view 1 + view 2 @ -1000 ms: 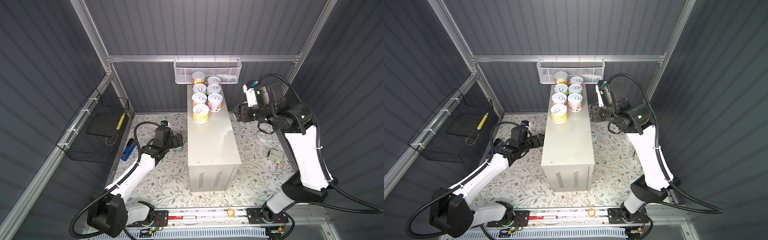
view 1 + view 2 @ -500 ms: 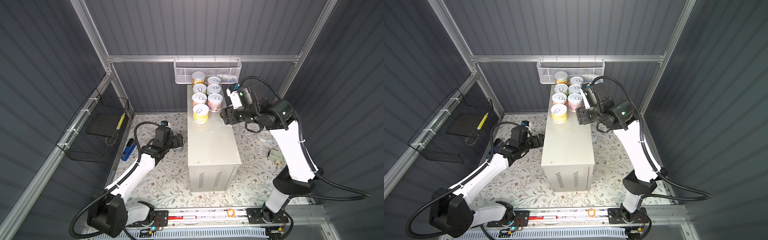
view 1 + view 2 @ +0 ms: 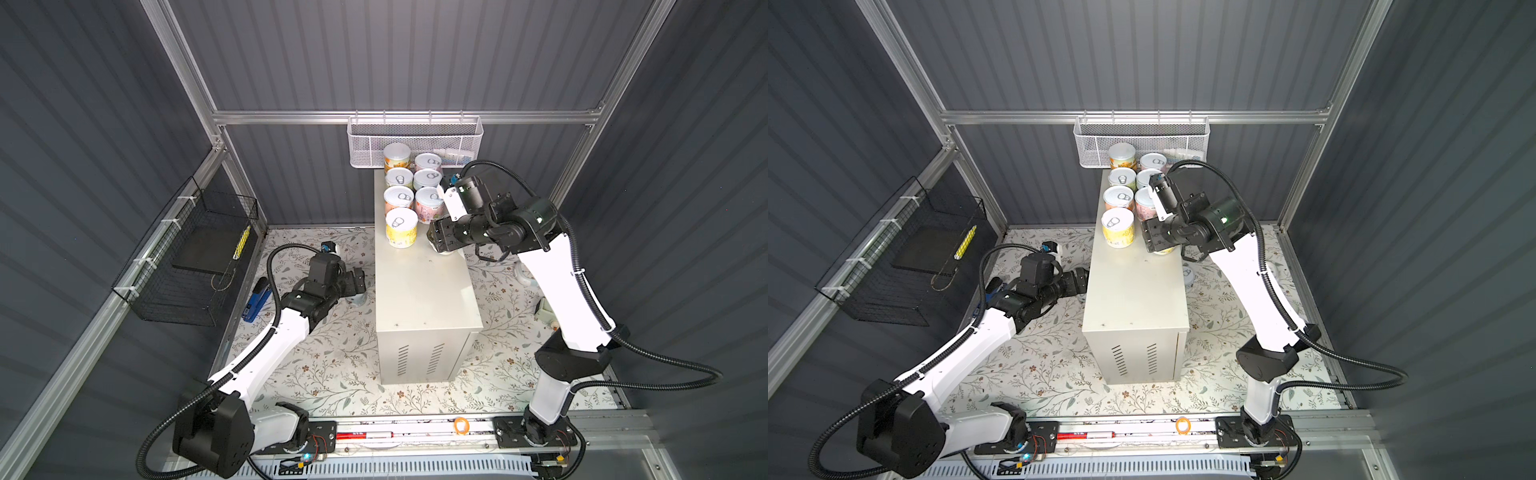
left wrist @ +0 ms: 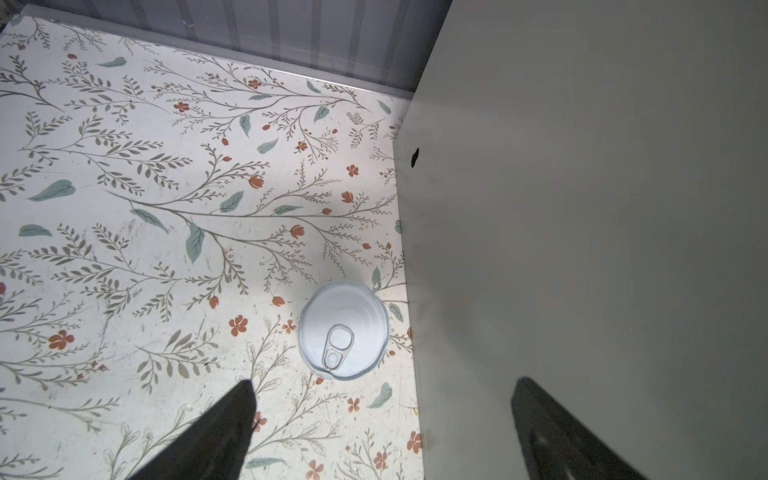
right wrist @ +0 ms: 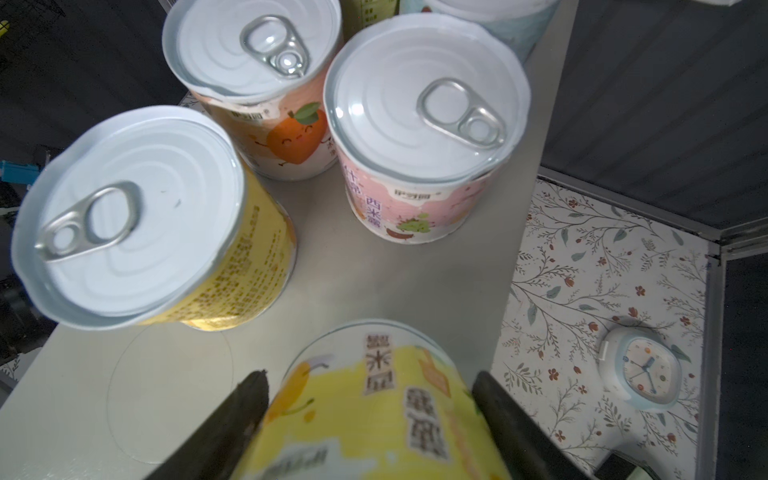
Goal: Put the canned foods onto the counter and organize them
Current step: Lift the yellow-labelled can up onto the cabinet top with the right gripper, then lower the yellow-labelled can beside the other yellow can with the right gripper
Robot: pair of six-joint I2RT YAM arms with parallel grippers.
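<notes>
Your right gripper (image 5: 370, 388) is clamped on a yellow can (image 5: 374, 424), one finger each side of the label. In both top views it sits (image 3: 440, 240) over the counter (image 3: 419, 291) near the right edge. That's just in front of the pink can (image 3: 428, 205) and beside the front can (image 3: 401, 227), w/ a gap btwn them. Can't tell if the yellow can touches the top or hangs just above it; the wrist view cuts its base off.

Seven cans stand upright at the counter's far end in 2 rows, 4 on the left and 3 on the right. The far pair sits under the mesh basket (image 3: 415, 139).

Your left gripper (image 4: 384, 382) has jaws wide apart w/ nothing btwn them. It's low over the floral floor (image 4: 145, 208), by the counter's left wall. A floor can (image 4: 344, 330) stands lid up just ahead of it, close to that wall. Another tin (image 3: 1188, 276) sits on the floor right of the counter, partly hidden. A round clock (image 5: 640, 370) lies on that side too.
</notes>
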